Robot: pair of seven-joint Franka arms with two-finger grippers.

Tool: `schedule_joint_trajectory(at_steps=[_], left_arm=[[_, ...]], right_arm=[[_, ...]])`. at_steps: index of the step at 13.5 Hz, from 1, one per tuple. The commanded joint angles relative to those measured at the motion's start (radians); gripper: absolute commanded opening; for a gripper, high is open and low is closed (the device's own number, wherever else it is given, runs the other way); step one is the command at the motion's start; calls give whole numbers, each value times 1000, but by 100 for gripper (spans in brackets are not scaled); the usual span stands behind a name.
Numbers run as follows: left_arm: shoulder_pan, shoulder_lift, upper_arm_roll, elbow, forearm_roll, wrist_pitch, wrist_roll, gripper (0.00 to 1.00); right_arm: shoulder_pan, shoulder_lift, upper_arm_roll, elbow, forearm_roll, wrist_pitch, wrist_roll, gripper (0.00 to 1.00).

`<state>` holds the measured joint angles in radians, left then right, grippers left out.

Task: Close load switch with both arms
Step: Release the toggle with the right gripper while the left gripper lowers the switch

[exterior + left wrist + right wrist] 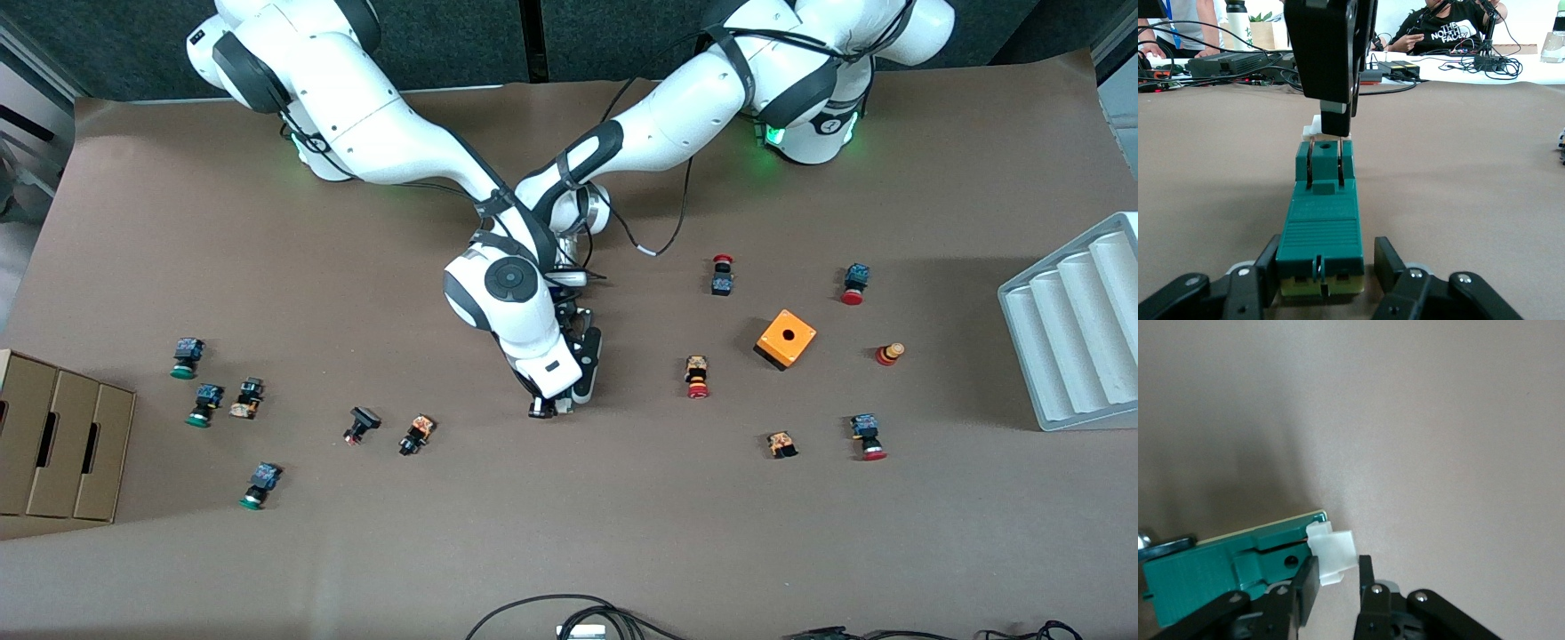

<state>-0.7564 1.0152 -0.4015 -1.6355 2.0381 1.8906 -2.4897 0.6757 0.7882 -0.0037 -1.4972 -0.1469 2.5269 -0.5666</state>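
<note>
The green load switch (1321, 227) lies flat on the brown table. In the front view it is hidden under the right arm's hand. My left gripper (1325, 267) is open and straddles one end of the switch; one finger (1268, 257) is against its side and the other stands a little apart. My right gripper (1336, 577) is open at the switch's (1205, 570) other end, with its fingers on either side of the white sliding piece (1333, 553). It comes down from above in the left wrist view (1337, 123) and shows in the front view (556, 404).
An orange cube with a hole (786, 339) and several red-capped push buttons (697, 377) lie toward the left arm's end. Green-capped buttons (187, 356) and a cardboard box (53, 444) lie toward the right arm's end. A white ribbed tray (1076, 329) sits at the table edge.
</note>
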Motion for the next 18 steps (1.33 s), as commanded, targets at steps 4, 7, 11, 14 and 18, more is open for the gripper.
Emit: schedule_joint_trajectory(at_steps=[4, 7, 11, 14, 18], left_arm=[[-15, 22, 12, 19, 10, -7, -24, 62], [-15, 23, 12, 19, 10, -7, -24, 62], [-15, 22, 12, 19, 10, -8, -24, 62], [-15, 19, 12, 19, 10, -8, -24, 83], [-14, 10, 10, 23, 1, -7, -15, 100]], right_arm=[[5, -24, -7, 25, -25, -2, 27, 100], [5, -67, -7, 25, -23, -60, 25, 100], [5, -150, -6, 25, -22, -183, 25, 100], [2, -208, -2, 25, 21, -264, 25, 100], [-13, -300, -9, 23, 120, -382, 30, 100]])
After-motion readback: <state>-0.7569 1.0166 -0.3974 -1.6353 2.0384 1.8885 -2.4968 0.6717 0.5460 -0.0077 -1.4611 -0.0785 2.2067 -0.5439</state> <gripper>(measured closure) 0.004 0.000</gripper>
